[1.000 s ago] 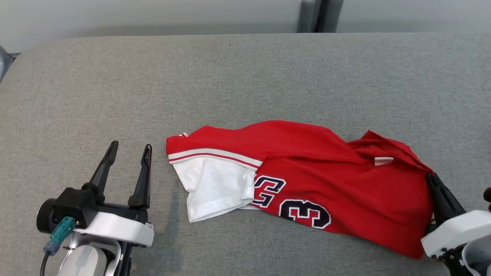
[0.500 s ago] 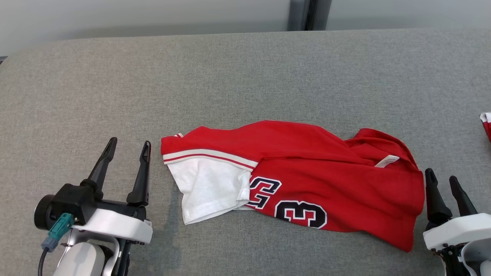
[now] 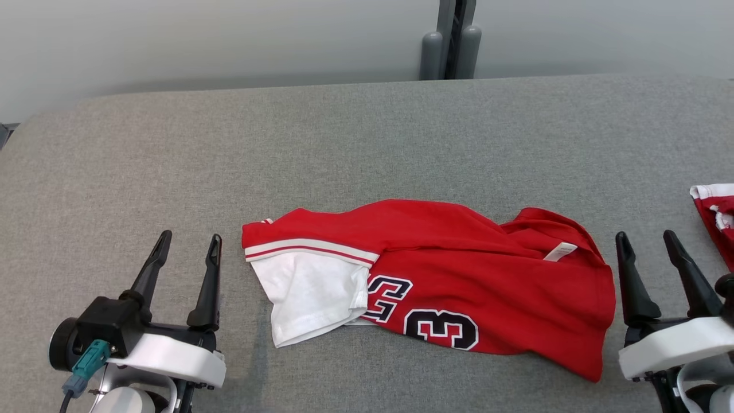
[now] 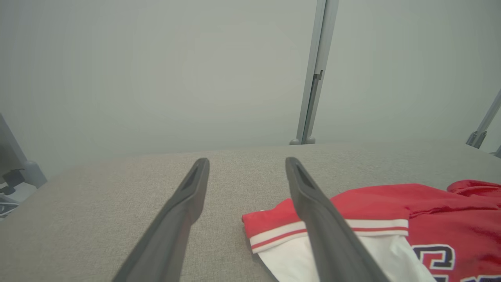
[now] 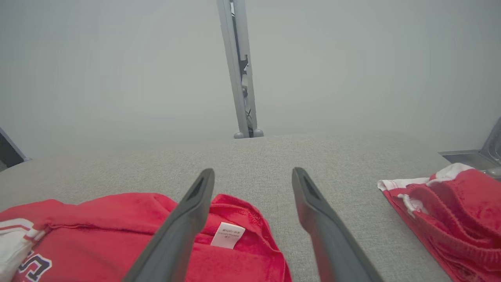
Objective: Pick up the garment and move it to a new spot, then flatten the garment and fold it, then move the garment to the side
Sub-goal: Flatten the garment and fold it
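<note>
The garment (image 3: 459, 269) is a red jersey with a white sleeve, a striped band and dark numbers, lying crumpled across the middle of the grey table (image 3: 344, 143). A white label (image 3: 560, 250) shows near its right end. My left gripper (image 3: 189, 244) stands open at the lower left, just left of the sleeve, holding nothing. My right gripper (image 3: 647, 238) stands open at the lower right, beside the garment's right edge and apart from it. The left wrist view shows the sleeve (image 4: 352, 231) behind its right finger. In the right wrist view the garment (image 5: 117, 223) lies under the left finger.
A second red and white cloth (image 3: 714, 215) lies at the table's right edge, also in the right wrist view (image 5: 450, 211). A grey post (image 3: 453, 46) stands behind the table's far edge against a pale wall.
My right gripper opened and let go of the garment's right edge, then rose. The garment's right end settled flat. The head camera tilted, shifting the whole picture.
</note>
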`<state>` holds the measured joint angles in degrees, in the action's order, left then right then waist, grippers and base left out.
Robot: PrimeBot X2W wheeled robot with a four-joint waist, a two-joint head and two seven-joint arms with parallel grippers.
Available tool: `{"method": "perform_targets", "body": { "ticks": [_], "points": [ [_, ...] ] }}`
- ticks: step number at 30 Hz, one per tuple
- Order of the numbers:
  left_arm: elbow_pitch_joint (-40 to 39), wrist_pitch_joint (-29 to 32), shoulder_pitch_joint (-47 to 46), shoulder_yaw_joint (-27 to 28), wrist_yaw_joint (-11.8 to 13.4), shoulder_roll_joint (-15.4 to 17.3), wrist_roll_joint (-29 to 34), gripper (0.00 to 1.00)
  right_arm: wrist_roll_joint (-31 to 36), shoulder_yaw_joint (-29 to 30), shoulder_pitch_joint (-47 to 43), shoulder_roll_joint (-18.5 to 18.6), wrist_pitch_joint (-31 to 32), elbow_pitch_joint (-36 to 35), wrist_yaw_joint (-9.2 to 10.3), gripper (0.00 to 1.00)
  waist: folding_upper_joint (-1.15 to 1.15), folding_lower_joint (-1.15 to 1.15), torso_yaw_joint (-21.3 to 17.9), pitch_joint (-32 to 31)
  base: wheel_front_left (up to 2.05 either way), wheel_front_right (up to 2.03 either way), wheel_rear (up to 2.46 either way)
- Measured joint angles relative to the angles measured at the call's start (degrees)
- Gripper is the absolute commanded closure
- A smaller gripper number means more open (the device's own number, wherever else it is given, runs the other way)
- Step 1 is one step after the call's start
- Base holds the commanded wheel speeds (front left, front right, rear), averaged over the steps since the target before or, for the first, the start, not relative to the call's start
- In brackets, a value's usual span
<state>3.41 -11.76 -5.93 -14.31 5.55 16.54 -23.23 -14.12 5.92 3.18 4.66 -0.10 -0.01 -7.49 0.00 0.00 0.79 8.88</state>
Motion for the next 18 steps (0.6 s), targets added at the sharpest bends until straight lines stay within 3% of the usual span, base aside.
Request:
{"method": "perform_targets", "body": {
  "ticks": [9,18],
  "points": [
    [-1.24,1.04,2.63,-0.78,0.56,0.02,-0.52,0.00,2.77,-3.25,-4.01,-0.65,2.26,-7.32,0.00,0.00,0.00,0.00,-0.48,-2.50,0.00,0.00,0.00],
    [-1.99,1.66,3.43,-1.16,0.92,0.13,-0.97,0.00,3.08,-3.44,-5.30,-1.22,2.58,-9.53,0.00,0.00,0.00,0.00,-0.68,-3.02,0.00,0.00,0.00]
  ]
}}
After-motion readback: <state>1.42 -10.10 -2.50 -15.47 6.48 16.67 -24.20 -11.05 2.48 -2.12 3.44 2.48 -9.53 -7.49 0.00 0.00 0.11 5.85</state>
